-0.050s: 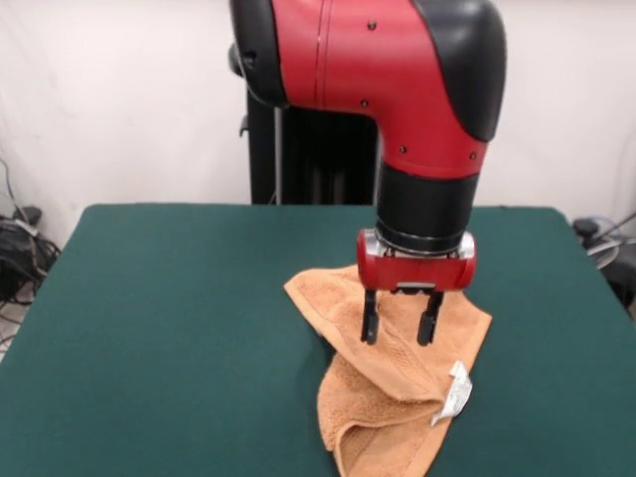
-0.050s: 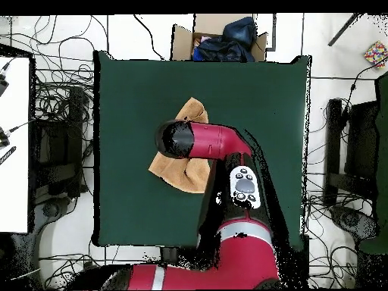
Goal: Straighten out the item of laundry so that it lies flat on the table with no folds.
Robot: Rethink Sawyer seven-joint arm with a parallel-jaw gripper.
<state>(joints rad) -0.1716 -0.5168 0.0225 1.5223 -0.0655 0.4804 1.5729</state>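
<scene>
The red-and-black gripper is hovering with fingers spread and empty over the soft, light, limp orange terry-cloth towel, which is lying folded at the lower centre of the dark green felt-covered table; a doubled-over corner by the white care tag is looking the likeliest hold.

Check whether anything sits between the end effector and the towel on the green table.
Nothing visible does. The end effector hangs open directly over the folded towel, with only towel beneath its fingers; the table around it is bare felt.
</scene>
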